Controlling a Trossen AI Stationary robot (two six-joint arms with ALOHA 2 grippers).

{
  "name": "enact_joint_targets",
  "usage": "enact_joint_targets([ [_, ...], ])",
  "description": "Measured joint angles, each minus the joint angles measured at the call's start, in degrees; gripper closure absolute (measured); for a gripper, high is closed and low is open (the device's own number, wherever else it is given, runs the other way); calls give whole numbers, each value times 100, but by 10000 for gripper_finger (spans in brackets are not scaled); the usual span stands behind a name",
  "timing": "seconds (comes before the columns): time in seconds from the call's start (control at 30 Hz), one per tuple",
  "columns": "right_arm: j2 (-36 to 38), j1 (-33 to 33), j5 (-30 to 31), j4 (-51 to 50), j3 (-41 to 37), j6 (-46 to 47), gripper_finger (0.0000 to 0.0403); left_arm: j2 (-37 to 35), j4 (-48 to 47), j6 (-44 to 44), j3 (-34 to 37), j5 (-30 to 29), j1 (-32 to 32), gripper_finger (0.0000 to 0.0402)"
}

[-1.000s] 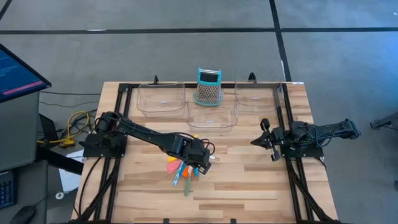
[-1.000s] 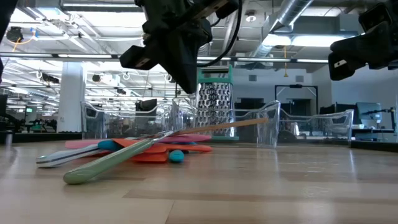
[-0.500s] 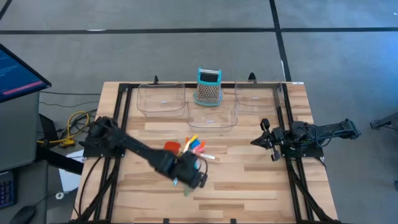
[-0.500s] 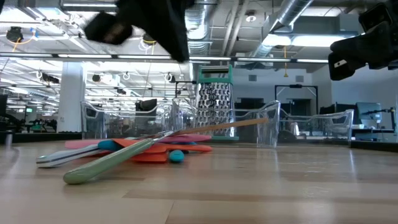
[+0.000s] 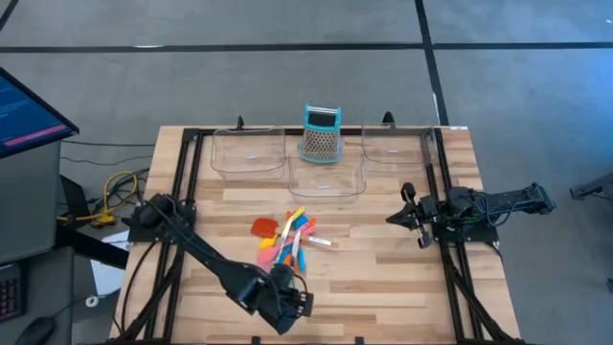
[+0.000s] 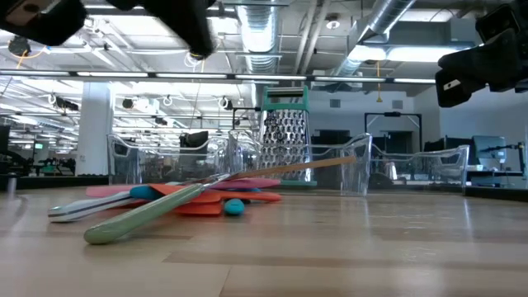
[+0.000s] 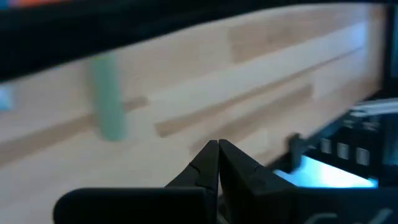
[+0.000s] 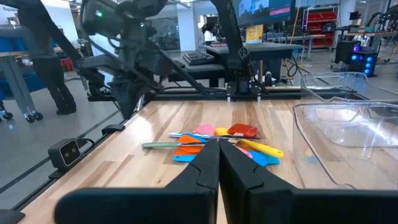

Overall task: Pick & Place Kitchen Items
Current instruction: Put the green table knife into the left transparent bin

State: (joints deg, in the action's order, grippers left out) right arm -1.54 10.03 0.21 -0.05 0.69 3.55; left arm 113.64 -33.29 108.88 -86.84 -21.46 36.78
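Note:
The kitchen items lie in one loose pile (image 5: 285, 237) mid-table: orange, red, pink, blue and yellow plastic utensils crossing each other, with a pale green handle (image 6: 140, 219) and a silvery piece (image 6: 74, 211) resting on the wood toward the near side. My left gripper (image 5: 290, 309) is shut and empty, above the table near its front edge, on the near side of the pile. In its wrist view (image 7: 217, 148) the green handle (image 7: 109, 99) shows beyond it. My right gripper (image 5: 407, 217) is shut and empty at the table's right side, facing the pile (image 8: 217, 138).
Three clear plastic trays (image 5: 249, 153) (image 5: 328, 178) (image 5: 397, 149) stand along the far edge, with the teal-topped metal grater (image 5: 322, 134) between them. Black frame rails (image 5: 442, 192) run along both table sides. Bare wood lies to the right of the pile.
My left gripper has swung from above the pile toward the table's near edge, away from the utensils, and stays shut. The pile has not moved.

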Motion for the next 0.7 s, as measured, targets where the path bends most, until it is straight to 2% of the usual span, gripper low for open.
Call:
enact_joint_targets([
  [0.2, 0, 3, -24, -7, 0, 250, 403, 625, 413, -795, -1017, -184, -188, 400],
  [0.33, 0, 3, -24, -7, 0, 256, 403, 1114, 409, -1613, -1905, -207, -371, 400],
  [0.43, 0, 3, -24, -7, 0, 257, 403, 1368, 371, -2018, -2312, -206, -454, 400],
  [0.57, 0, 3, -24, -7, 0, 256, 403, 1477, -21, -1999, -2405, 79, -467, 400],
  [0.7, 0, 3, -24, -7, 0, 256, 403, 1433, -1087, -1427, -2394, 614, -423, 400],
])
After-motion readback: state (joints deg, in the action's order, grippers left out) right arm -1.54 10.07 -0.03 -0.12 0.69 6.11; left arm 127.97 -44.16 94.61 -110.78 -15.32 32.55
